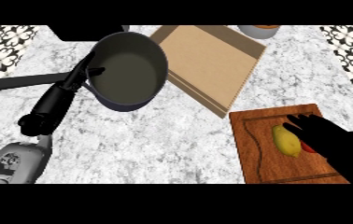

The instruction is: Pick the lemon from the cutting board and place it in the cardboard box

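Observation:
The yellow lemon [285,140] lies on the brown wooden cutting board [251,148] at the lower right. My right hand [328,139] comes in from the right edge just beside the lemon. Its fingers [300,122] are stretched past the lemon's upper right side and not closed round it. A red thing [308,148] shows partly under the hand, next to the lemon. The tan cardboard box [210,62] sits at the top centre, above the board. My left hand [59,97] is at the left, fingers hooked over the pot's rim.
A dark grey pot [127,71] stands left of the box, its flat handle [31,81] running to the left edge. A bowl [260,30] sits at the top right behind the box. A black object [86,31] lies at the top left.

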